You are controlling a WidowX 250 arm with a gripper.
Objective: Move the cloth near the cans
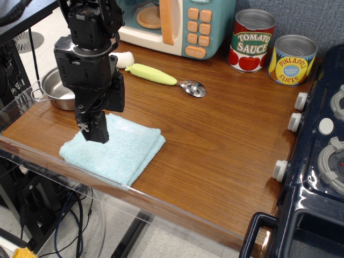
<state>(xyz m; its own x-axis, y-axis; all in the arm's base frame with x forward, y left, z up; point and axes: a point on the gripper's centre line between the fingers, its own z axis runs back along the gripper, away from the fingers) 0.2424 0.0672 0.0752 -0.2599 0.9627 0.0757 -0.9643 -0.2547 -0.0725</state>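
Observation.image shows me the gripper (pixel 94 130) down over the left part of the cloth (pixel 115 149), which lies folded near the front left edge of the wooden table (pixel 226 140). The fingers read as one dark block from this angle, so I cannot tell whether they are spread or pinching the terry; they look to be touching or just above it.

The cans (pixel 274 48) stand well apart from the cloth, at the back right: the tomato sauce can (pixel 252 40) beside the pineapple can (pixel 293 59), both close to the toy stove (pixel 322 161).

To do this step well, I judge I need a firm pinch on several layers of the fold, not just the top one, or the towel will unfold and trail. Then I would lift only enough to clear the wood and carry it diagonally, passing in front of the green-handled spoon (pixel 166 78) so I do not sweep it. The steel pot (pixel 54 88) sits just behind the arm; I'd keep clear of it.
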